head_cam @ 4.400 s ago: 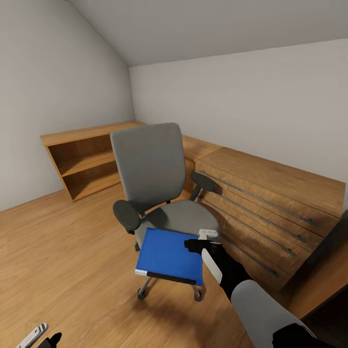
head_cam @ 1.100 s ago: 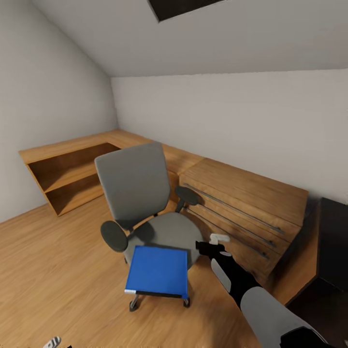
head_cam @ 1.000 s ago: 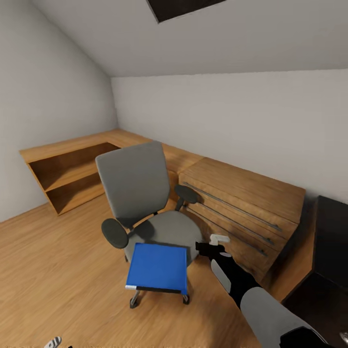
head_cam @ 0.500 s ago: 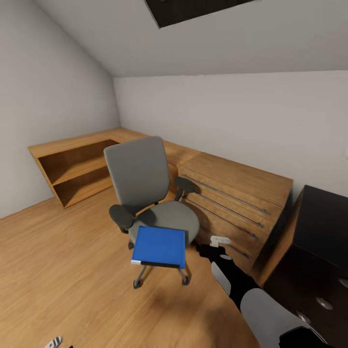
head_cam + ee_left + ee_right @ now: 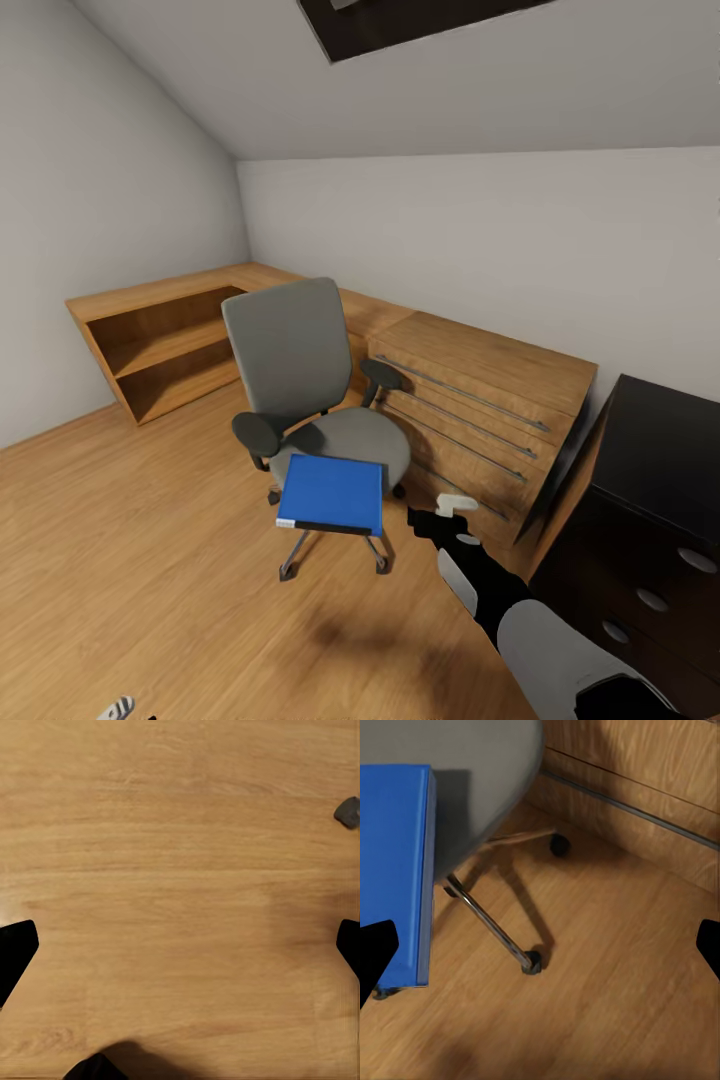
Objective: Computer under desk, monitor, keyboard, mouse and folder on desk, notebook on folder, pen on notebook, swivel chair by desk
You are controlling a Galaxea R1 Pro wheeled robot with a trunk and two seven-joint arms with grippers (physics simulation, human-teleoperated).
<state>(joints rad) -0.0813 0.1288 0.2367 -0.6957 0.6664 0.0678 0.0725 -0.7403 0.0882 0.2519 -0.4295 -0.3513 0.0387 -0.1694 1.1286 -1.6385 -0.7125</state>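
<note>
The blue folder (image 5: 332,495) overhangs the swivel chair (image 5: 318,400) seat's front edge, just left of the nearer right gripper (image 5: 447,508), whose fingers are spread empty.

Even, soft render light in my head view, no hard highlights. Walls read flat grey-white, sloped ceiling slightly darker. The skylight (image 5: 420,20) at the top of the frame is black and no beam falls from it. Faint diffuse shadow on the floor (image 5: 150,560) under the swivel chair (image 5: 310,400), plus a blurry dark patch lower centre. Wide-angle stretch at the edges: wall lines lean, the black counter (image 5: 665,455) at right looks skewed and glossy-dim. Slightly soft overall, compression smear on the wood grain. Left wrist view: warm, evenly lit floor, soft shadow at bottom edge. Right wrist view: sharper chair shadows on wood, my fingers (image 5: 375,952) pure black silhouettes at frame edges.
</note>
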